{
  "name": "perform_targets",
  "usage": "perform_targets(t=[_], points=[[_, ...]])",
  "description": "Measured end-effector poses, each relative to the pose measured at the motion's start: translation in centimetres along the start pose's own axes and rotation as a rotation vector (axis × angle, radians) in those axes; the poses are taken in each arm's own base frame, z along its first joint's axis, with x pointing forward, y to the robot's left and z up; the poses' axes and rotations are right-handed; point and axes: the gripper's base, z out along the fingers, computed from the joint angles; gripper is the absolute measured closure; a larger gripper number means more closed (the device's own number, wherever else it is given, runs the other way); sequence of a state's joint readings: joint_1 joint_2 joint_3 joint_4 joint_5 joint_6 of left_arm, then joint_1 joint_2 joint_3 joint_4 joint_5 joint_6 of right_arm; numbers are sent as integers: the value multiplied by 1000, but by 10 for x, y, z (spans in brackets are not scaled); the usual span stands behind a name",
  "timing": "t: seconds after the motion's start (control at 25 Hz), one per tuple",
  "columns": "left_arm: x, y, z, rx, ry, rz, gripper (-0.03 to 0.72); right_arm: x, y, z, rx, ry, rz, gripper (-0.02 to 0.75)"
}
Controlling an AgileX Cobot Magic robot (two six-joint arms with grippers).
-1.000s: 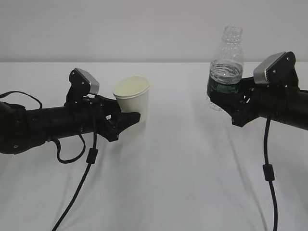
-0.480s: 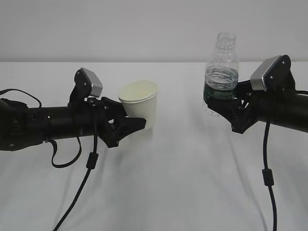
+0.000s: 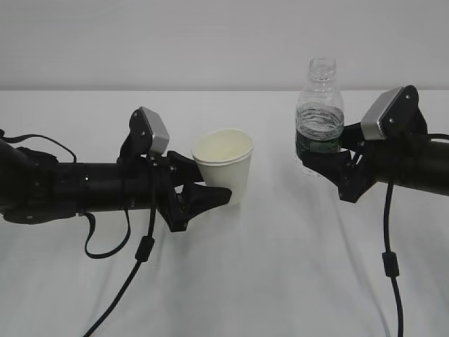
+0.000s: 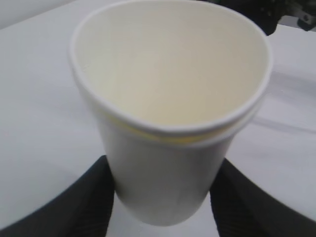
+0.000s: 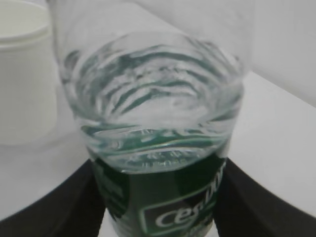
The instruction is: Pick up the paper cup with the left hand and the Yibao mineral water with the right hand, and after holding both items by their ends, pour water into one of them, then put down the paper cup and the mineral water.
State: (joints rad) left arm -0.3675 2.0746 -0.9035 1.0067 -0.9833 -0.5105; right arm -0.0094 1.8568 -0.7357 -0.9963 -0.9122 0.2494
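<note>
Left gripper (image 3: 214,191): clamped on the lower part of the paper cup (image 3: 226,167), a dark finger (image 4: 74,205) seen on each side of the cup wall in the left wrist view.
Paper cup: held upright with a slight tilt, its base near the white table (image 3: 266,281); whether the base touches the table cannot be told. The cream inside is seen with no water in it.
Right gripper (image 3: 324,163): clamped on the Yibao mineral water (image 3: 320,112) at the green label band, a finger (image 5: 252,205) at each side of the bottle.
Yibao mineral water: held upright above the table, neck uncapped, water reaching just above the label.
Relation: cup and bottle are apart, the cup lower and left of the bottle.
Arms: both are stretched low over the table from opposite edges.
</note>
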Motion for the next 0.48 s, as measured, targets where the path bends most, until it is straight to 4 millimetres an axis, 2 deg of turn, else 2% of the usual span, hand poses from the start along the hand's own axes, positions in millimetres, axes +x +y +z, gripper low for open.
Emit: perform_targets(t=[0.48], points=[[-2,-28,18,95,12,31,276,2,0,0,1,25,-82,281]])
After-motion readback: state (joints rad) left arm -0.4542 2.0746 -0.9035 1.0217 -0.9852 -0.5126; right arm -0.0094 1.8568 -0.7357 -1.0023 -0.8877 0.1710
